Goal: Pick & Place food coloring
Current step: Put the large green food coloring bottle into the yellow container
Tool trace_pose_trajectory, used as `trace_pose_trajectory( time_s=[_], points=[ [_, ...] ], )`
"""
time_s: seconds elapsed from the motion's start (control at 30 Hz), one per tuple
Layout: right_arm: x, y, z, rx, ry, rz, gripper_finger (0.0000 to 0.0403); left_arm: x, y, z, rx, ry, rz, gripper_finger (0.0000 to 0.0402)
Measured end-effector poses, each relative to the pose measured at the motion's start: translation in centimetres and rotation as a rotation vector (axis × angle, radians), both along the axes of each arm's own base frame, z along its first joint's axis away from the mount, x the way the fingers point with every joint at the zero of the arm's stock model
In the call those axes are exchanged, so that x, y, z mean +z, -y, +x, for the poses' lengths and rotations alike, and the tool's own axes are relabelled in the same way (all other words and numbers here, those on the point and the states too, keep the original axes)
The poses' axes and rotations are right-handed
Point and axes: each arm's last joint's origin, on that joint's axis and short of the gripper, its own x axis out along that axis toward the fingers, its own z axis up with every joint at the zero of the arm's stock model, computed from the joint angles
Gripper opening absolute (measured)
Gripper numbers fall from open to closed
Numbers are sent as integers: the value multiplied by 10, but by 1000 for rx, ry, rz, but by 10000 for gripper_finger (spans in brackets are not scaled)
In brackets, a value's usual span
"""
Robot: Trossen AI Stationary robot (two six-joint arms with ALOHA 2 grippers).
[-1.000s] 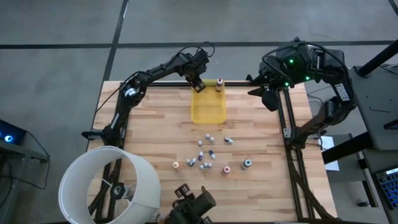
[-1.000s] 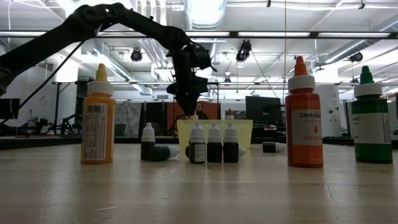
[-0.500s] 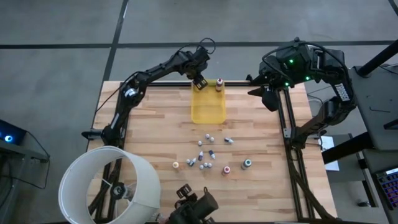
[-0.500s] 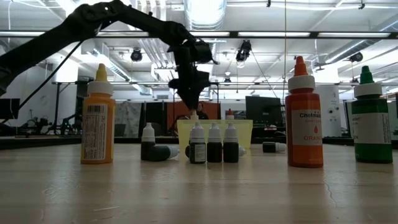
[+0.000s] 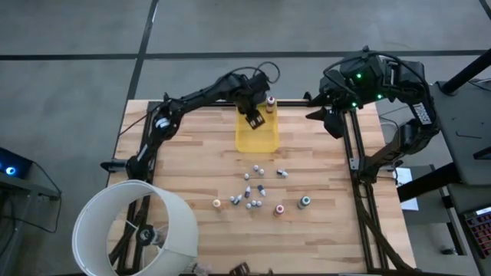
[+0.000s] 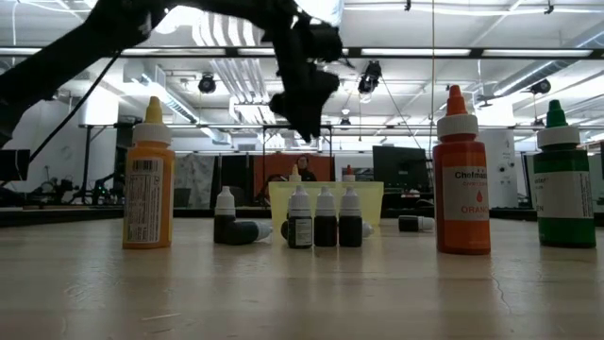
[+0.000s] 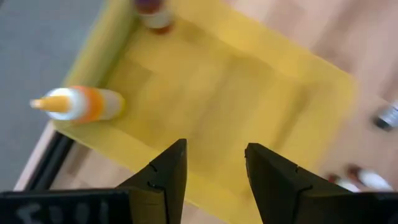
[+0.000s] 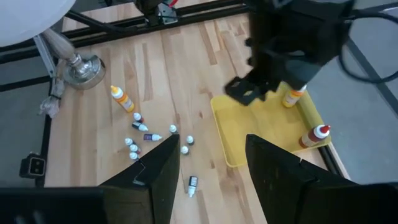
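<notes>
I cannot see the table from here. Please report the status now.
Left gripper open, empty, above yellow tray. Right gripper open, parked off the table's far right corner. Two bottles in tray; most still on table. Nothing blocking.

Left arm stretched far forward across the table, left gripper [image 5: 256,119] hanging raised in the air, fingers [image 7: 163,175] apart and empty. Right arm folded back at the far right corner, right gripper [image 8: 208,167] held high, fingers also apart, empty.

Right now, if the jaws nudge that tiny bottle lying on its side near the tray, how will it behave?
The lying bottle is round-bodied and down flat, so it would probably roll. It looks tiny beside the tray, so likely light and easily skidded across the smooth wooden table.
</notes>
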Motion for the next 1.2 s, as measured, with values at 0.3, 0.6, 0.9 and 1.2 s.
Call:
trace_pose_trajectory(
  time_s=[0.3,0.6,0.9,1.2],
  points=[
    [-29,-2,9,27,-131,27,173,52,80,-7,-129,88,55,135],
    [-77,-14,8,5,-133,87,173,93,146,-20,-176,243,103,135],
    [-123,-31,2,-2,-106,159,173,94,185,-20,-204,336,125,135],
    [-153,-40,2,8,-181,188,173,63,188,-40,-148,442,98,135]
  ],
)
